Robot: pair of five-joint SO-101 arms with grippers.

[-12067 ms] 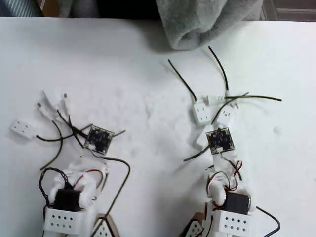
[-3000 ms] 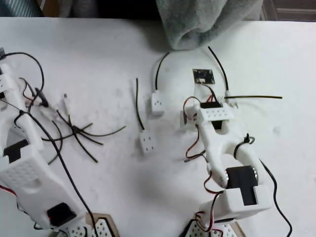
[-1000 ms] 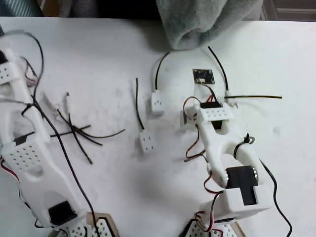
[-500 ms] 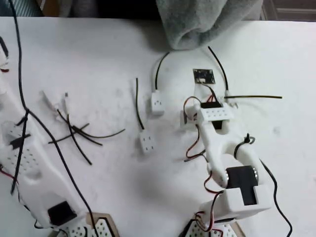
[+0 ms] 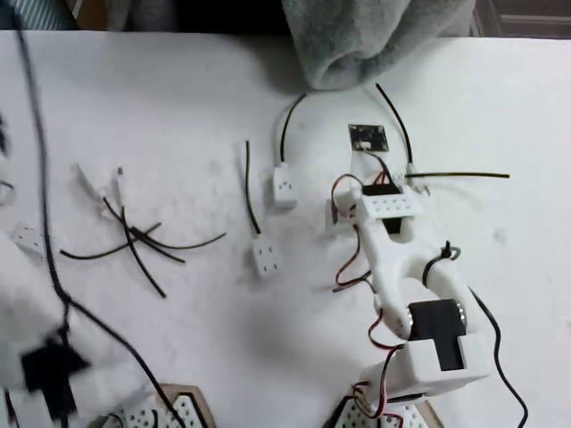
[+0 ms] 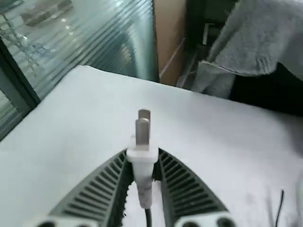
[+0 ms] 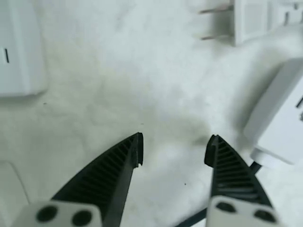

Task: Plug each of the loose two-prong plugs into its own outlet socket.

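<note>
Holding a white two-prong plug (image 6: 142, 137), the left gripper (image 6: 142, 155) is pinched tight on the plug body. Prongs point straight out past the fingertips and the cord runs back between the fingers. It hangs clear of the white table (image 6: 71, 142), facing the far edge and a grey towel (image 6: 255, 42). Left arm (image 5: 45, 366) is just a blur at the near-left corner in the high view.

Right arm (image 5: 401, 267) is stretched out over the table's right half. Right gripper (image 7: 175, 144) is spread wide over bare tabletop, touching nothing. Ahead of its tips a loose plug (image 7: 246, 19) lies flat, with a white corded block (image 7: 279, 118) near one finger.

First socket (image 5: 284, 185) and second socket (image 5: 265, 253) lie mid-table with nothing plugged in. Third socket (image 5: 27, 239) sits far left, near the tangle of cords (image 5: 134, 236).
</note>
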